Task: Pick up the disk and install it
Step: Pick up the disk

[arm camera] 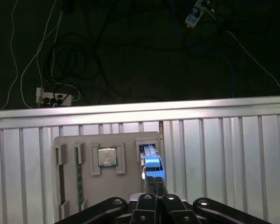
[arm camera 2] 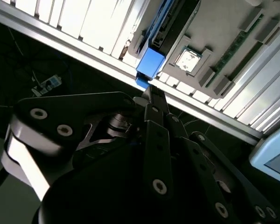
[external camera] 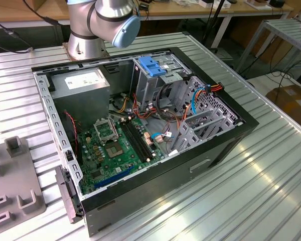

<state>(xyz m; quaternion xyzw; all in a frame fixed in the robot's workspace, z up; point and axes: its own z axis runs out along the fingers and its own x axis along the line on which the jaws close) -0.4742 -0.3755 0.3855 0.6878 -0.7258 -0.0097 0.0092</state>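
The disk [arm camera: 152,163], a grey slab with a bright blue carrier rail, stands on edge in a slot of the grey fixture plate [arm camera: 130,186]. In the second wrist view the disk [arm camera 2: 151,63] shows its blue end toward me. My gripper [arm camera: 153,185] hangs above that slot with its dark fingers pressed together and shut. In the second wrist view the gripper [arm camera 2: 150,94] lines up just short of the blue end. Whether the tips touch it I cannot tell.
A processor chip [arm camera: 107,157] and a memory stick [arm camera: 78,170] sit in other pockets of the plate, close to the table edge [arm camera: 140,111]. The open computer case [external camera: 140,125] holds a metal drive cage with a blue latch [external camera: 153,65].
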